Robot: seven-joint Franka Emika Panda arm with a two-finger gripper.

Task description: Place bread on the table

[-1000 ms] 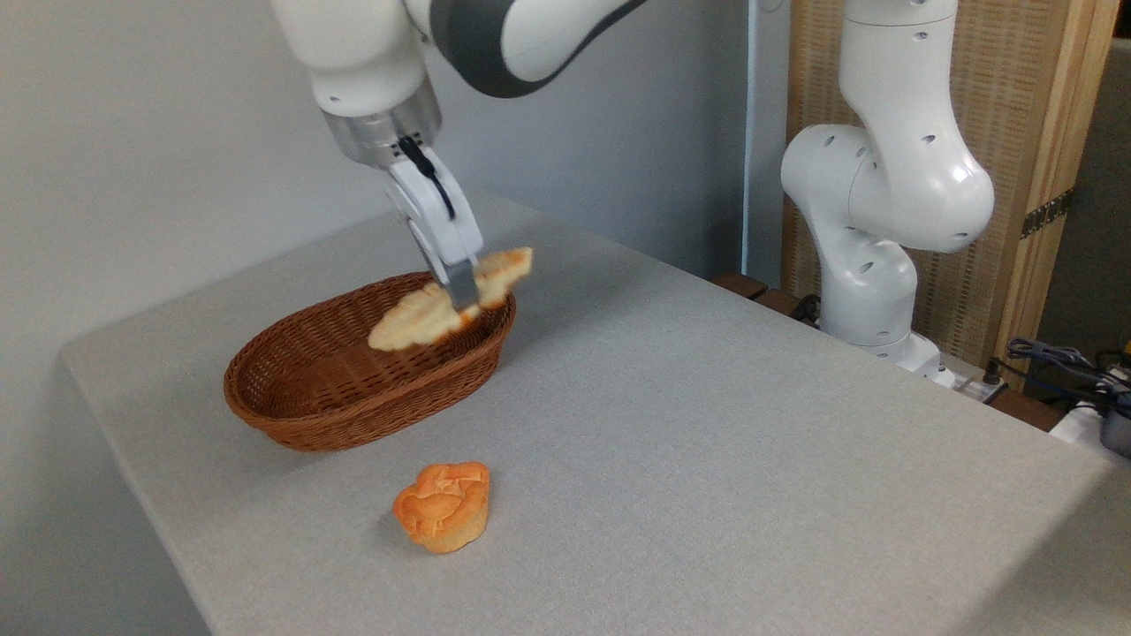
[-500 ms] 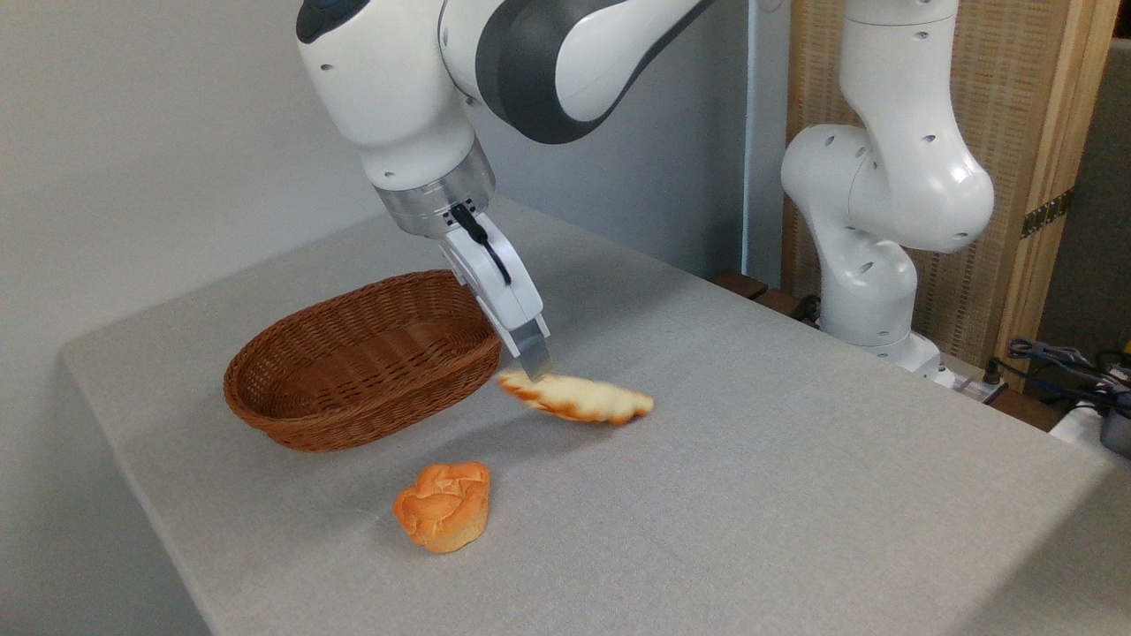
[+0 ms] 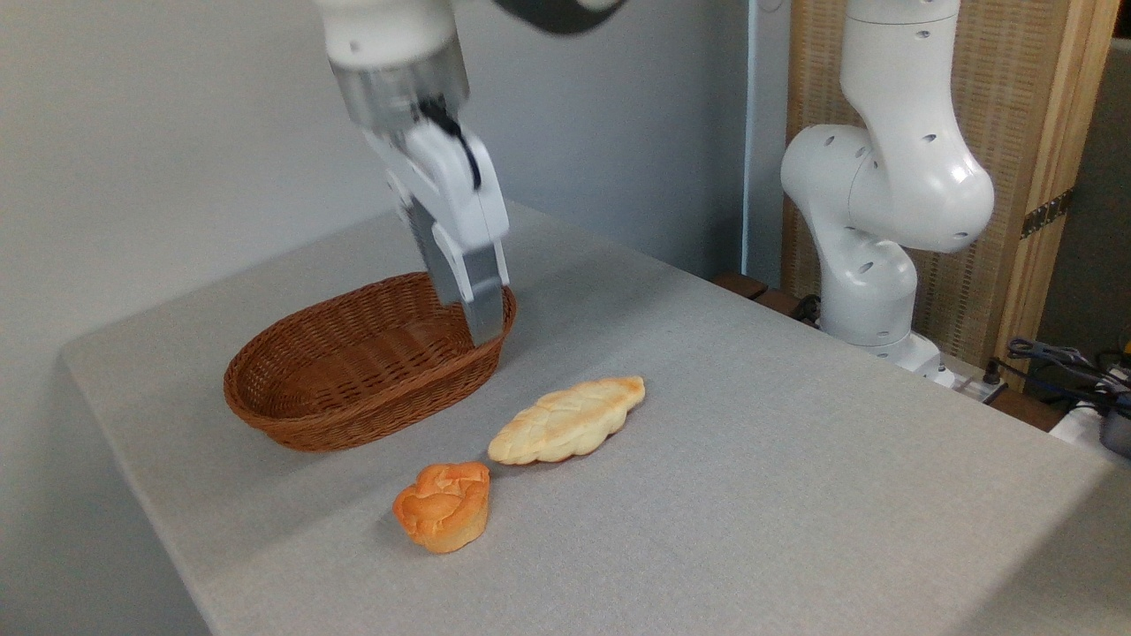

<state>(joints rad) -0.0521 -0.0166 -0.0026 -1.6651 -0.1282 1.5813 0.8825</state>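
The pale golden braided bread (image 3: 566,420) lies flat on the grey table (image 3: 760,512), just right of the basket and touching nothing but the cloth. Above and to its left hangs my gripper (image 3: 485,330), lifted clear of the loaf, its fingertips in front of the basket's right rim. The fingers hold nothing and are seen nearly edge-on, appearing open.
An empty brown wicker basket (image 3: 353,415) stands at the left of the table. An orange flower-shaped bun (image 3: 444,506) sits in front of it, close to the loaf's left tip. The arm's white base (image 3: 875,274) and cables (image 3: 1065,360) are at the right.
The bread was carried out of the basket, lowered to the table and let go. It now rests ridged side up, and the gripper has risen up and to the left.
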